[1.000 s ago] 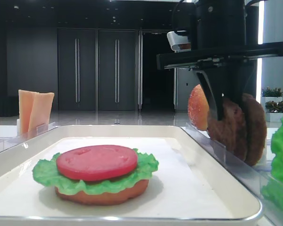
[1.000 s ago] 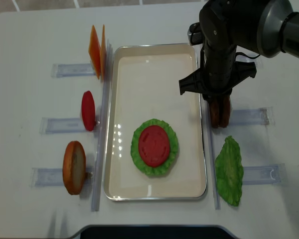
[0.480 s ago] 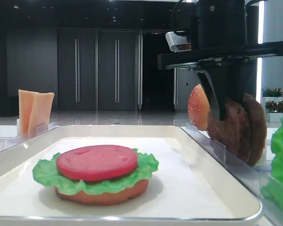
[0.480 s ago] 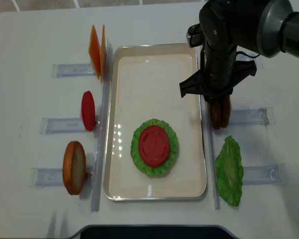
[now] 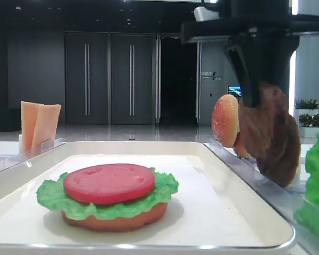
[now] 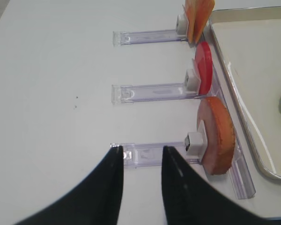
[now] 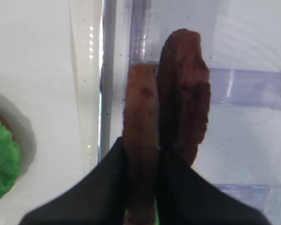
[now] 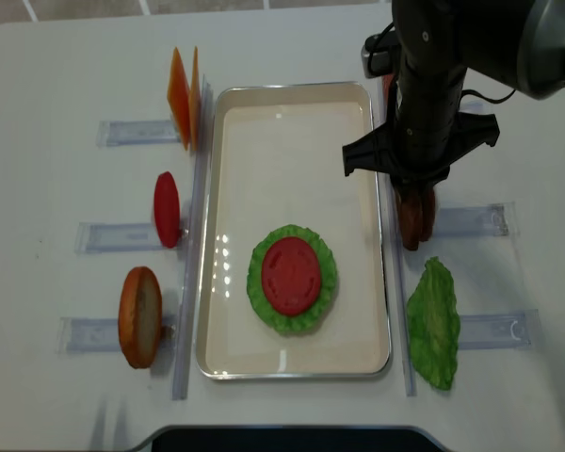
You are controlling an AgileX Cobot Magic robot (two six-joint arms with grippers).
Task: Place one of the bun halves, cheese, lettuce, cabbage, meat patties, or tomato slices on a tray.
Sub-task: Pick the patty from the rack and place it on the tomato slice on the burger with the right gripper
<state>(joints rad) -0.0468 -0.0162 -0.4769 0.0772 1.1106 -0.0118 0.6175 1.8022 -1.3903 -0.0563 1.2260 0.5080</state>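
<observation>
We have the right claw [image 7: 141,187] clamped on one meat patty [image 7: 140,136] at the frame's right, lifting it from its rack [image 8: 471,221]; next we carry it left over the tray [image 8: 292,141] onto the tomato slice [image 8: 291,275].

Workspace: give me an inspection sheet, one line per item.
Surface: white table.
Tray: holds a stack of bun base, lettuce and tomato slice.
Patties: two on edge at the right rack; right gripper shut on the near patty, far patty beside it.
Other food: cheese, spare tomato, bun half in left racks; loose leaf on the right.
Left gripper: open, holding nothing.
Cables: black cable on right arm.
Surroundings: dark hall with doors.
</observation>
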